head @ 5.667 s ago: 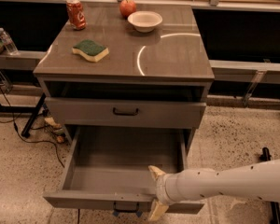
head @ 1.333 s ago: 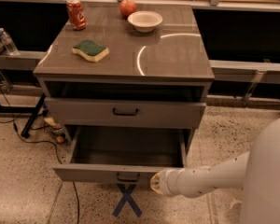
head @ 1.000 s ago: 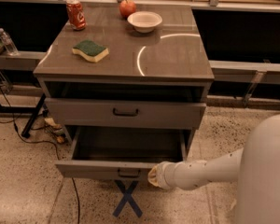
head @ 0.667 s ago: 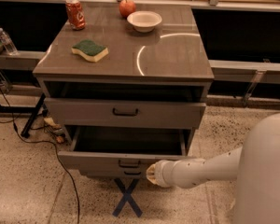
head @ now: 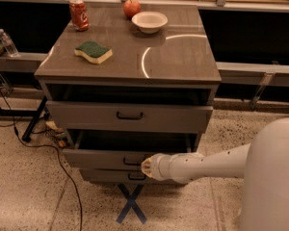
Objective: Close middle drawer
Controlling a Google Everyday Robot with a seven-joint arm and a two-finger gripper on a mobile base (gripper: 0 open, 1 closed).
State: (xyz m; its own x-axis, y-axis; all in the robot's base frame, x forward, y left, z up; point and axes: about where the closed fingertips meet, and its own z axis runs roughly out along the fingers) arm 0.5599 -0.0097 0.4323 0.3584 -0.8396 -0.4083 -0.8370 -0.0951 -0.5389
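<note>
The middle drawer (head: 98,158) of the grey cabinet stands a little way open, its flat front just proud of the cabinet, with a dark gap above it. Its small black bar handle (head: 131,162) shows at the middle of the front. My gripper (head: 147,167) is at the end of the white arm (head: 207,163) that reaches in from the right, and it presses against the drawer front just right of the handle. The top drawer (head: 130,116) sits above it, and the lowest drawer (head: 115,176) shows just below.
On the cabinet top (head: 183,57) lie a green and yellow sponge (head: 93,51), a red can (head: 79,14), an apple (head: 131,7) and a white bowl (head: 150,21). A blue tape X (head: 131,204) marks the floor in front. Cables (head: 62,167) run at the left.
The middle drawer has slid from wide open to nearly shut. My gripper has moved in toward the cabinet with the drawer front.
</note>
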